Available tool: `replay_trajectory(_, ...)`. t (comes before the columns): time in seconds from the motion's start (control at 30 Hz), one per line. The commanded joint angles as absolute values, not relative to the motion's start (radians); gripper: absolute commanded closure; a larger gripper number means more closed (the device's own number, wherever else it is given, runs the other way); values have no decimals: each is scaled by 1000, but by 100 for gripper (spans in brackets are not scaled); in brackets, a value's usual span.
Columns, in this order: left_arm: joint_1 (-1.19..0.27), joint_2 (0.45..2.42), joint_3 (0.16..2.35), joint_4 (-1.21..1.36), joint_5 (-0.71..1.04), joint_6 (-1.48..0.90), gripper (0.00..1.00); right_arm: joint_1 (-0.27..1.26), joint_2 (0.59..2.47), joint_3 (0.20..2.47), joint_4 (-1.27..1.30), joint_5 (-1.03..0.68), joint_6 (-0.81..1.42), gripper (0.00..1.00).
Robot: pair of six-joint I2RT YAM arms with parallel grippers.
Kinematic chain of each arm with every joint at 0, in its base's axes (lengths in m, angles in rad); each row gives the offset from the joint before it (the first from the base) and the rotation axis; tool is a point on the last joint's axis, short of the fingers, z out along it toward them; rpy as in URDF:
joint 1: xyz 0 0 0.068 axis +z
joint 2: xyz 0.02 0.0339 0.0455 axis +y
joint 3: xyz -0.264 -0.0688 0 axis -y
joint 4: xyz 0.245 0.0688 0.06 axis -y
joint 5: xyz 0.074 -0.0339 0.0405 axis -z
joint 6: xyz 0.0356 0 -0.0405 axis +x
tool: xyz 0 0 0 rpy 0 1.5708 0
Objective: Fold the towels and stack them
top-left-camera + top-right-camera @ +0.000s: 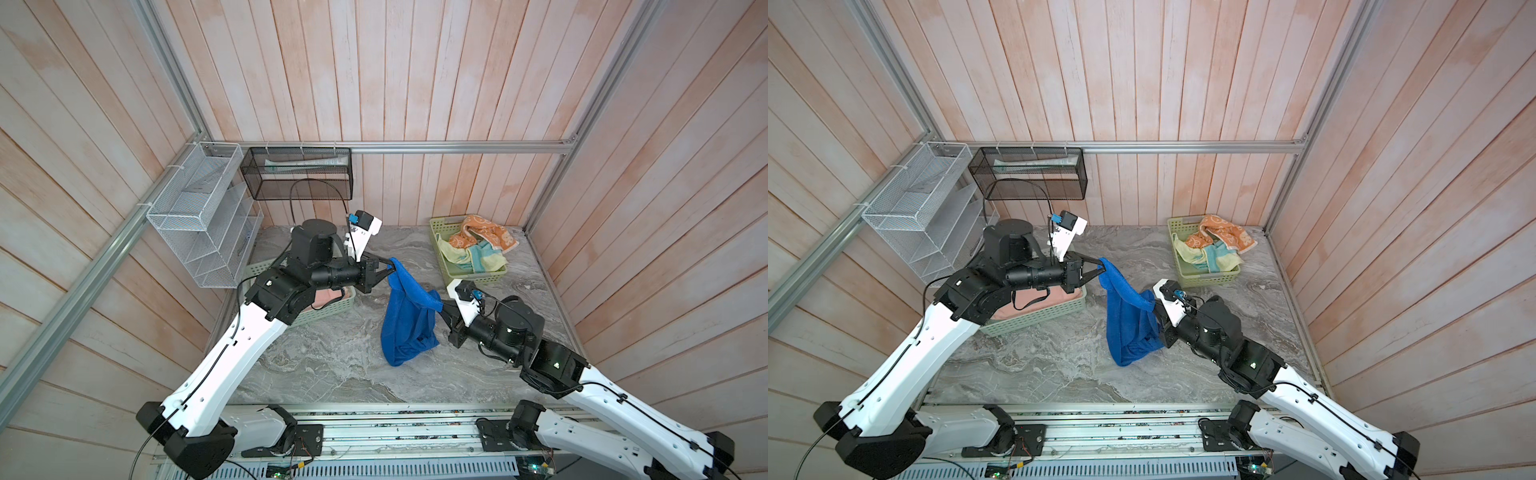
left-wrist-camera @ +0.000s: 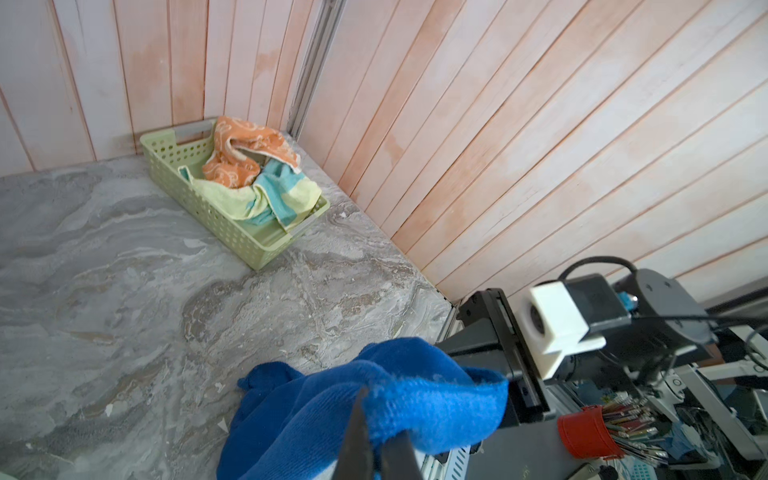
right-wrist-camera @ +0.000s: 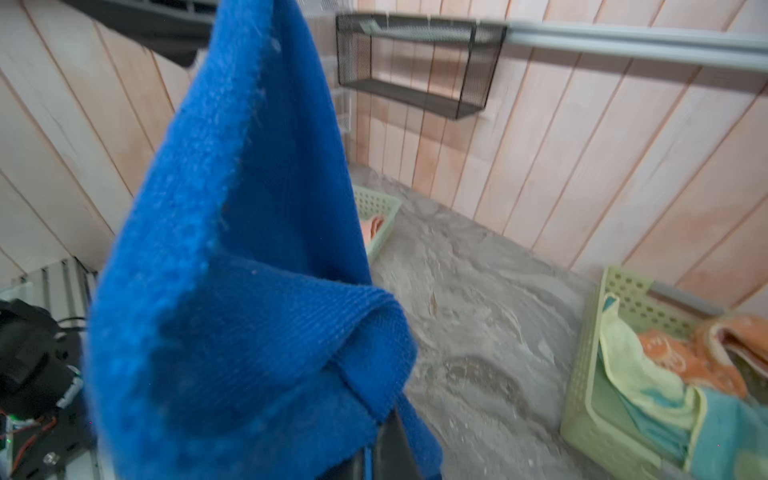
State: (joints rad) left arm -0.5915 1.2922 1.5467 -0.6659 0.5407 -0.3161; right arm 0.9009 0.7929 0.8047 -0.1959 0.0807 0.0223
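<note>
- Blue towel point(image 1: 409, 328): royal-blue terry with a ribbed weave. It hangs as a sagging pouch over the centre of the grey marbled desk point(image 1: 332, 374). Whether its lowest fold touches the desk cannot be determined.
- Left gripper point(image 1: 390, 266): jaws pinched fully together on the towel's upper corner.
- Right gripper point(image 3: 386, 444): jaws closed on a folded hem at the towel's other raised corner. In both top views the cloth hides the tips.
- Right basket point(image 1: 439, 249): pale green perforated plastic, at the far right corner of the desk. It holds the crumpled orange towel point(image 1: 486, 232) and the yellow towel point(image 1: 459, 254) with teal patches.
- Left basket point(image 1: 332, 312): same type, beneath the left arm. It contains the pink towel point(image 1: 328, 297).
- Left wrist view only: a red cup point(image 2: 584, 432) of pens, beyond the desk edge.
- Right wrist view only: the hem's stitched edge at close range.
</note>
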Motion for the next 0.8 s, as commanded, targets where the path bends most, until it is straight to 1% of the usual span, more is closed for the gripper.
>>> replay_trajectory(0.0,-593,1312,1570,-709,476,-319,100,902,780,853,-326,221,101,100)
replay_trajectory(0.07,-593,1314,1642,-730,452,-307,100,902,768,940,-351,293,74,100)
replay_trajectory(0.17,-595,1332,1826,-736,451,-332,100,902,780,1107,-382,319,1,100)
replay_trajectory(0.3,-610,1349,2062,-665,470,-369,100,903,891,1448,-552,242,-63,100)
replay_trajectory(0.43,-623,1374,2259,-680,446,-354,100,904,1015,1792,-726,179,-99,100)
replay_trajectory(0.57,-622,1367,2344,-699,411,-327,100,903,1104,2030,-840,121,-128,100)
replay_trajectory(0.77,-622,1322,2349,-722,342,-301,100,904,1179,2218,-932,87,-131,100)
